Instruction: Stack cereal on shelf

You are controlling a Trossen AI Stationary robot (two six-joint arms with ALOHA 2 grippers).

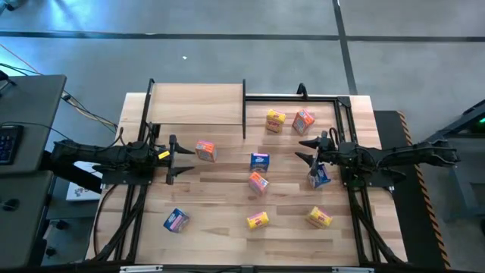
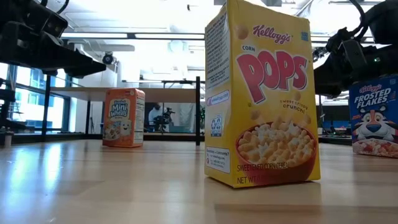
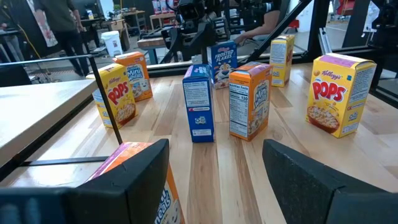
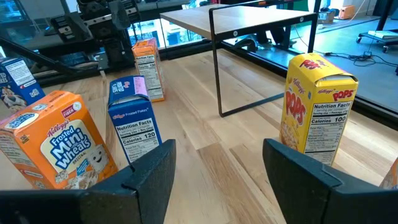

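Note:
Several small cereal boxes stand scattered on the planked tabletop: an orange one, a blue one, an orange one, a yellow one and an orange one at the far side, and a yellow one near the front. The shelf, a light board on black posts, stands at the far left with nothing on it. My left gripper is open at the left, just short of the orange box. My right gripper is open at the right, holding nothing, beside a blue box.
A blue box and a yellow box stand near the front corners. Black frame rails run along the table's far right and both sides. The low view is filled by a yellow Corn Pops box. Bare wood lies between the boxes and the shelf.

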